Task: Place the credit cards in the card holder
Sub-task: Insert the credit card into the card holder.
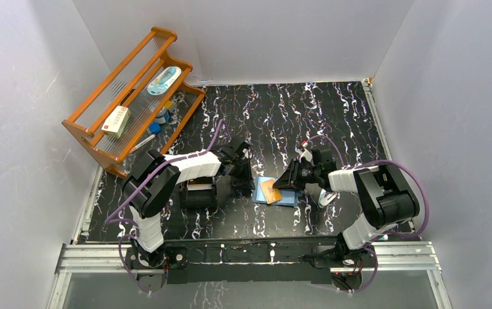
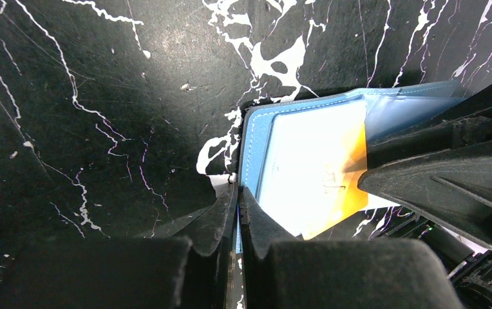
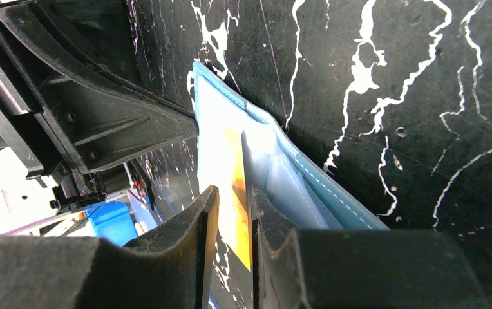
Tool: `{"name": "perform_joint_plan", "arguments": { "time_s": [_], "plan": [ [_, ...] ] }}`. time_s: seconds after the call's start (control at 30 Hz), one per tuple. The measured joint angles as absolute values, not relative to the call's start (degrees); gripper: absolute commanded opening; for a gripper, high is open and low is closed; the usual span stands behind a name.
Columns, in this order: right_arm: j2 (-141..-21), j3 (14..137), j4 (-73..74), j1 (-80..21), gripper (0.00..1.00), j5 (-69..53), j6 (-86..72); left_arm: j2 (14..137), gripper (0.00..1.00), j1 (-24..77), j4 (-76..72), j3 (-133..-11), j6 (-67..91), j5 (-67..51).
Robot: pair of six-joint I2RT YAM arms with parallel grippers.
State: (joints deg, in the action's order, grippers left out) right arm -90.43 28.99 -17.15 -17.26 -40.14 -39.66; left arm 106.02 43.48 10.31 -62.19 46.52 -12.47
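Card holder (image 1: 288, 198) lying open on the black marbled table (image 1: 333, 122), about mid-table, between the two claws. Orange card (image 3: 236, 183) tilted over the pale inner face, one corner down near the pocket (image 3: 292, 190), not yet seated in it. Right claw (image 3: 232, 193) pinching that card by its near end, a pad on each face. Left claw (image 2: 237, 190) pressed together at the holder's outer edge, apparently nipping the cover there and pinning it down.

Step in hand, by the look of it: feeding the card into the slot.

To do it well:
- Square the leading edge to the pocket mouth first, to avoid a corner-first jam on the stitched lip.
- Lower the angle for a near-flat slide along the lining, no digging in.
- Push slowly along the pocket's length, with the left grip firm against skidding or folding shut.
- Hold far back on the card, leaving room for most of it to enter before the pads meet the rim.
- Release only with the card deep enough to stay put.
- Then search for further cards; none clearly made out here.
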Motion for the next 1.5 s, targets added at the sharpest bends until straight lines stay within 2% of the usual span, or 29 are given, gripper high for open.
{"name": "perform_joint_plan", "arguments": {
  "time_s": [0.13, 0.27, 1.17, 1.5],
  "plan": [
    [-91.68, 29.06, -17.61, -17.26, 0.22, -40.73, -39.42, 106.02, 0.02, 43.48, 10.31, -62.19, 46.5, -12.47],
    [-92.09, 29.15, -17.47, -17.15, 0.0, -40.58, -38.61, 106.02, 0.02, 43.48, 10.33, -62.19, 46.48, -12.4],
    [-85.14, 28.23, -16.75, -17.3, 0.0, -33.04, -40.03, 105.12, 0.03, 44.75, 12.23, -62.3, 45.04, -8.56],
    [-83.42, 23.64, -23.53, -17.21, 0.0, -32.1, -42.35, 104.6, 0.03, 44.71, 11.35, -61.14, 46.02, -8.78]
  ]
}}
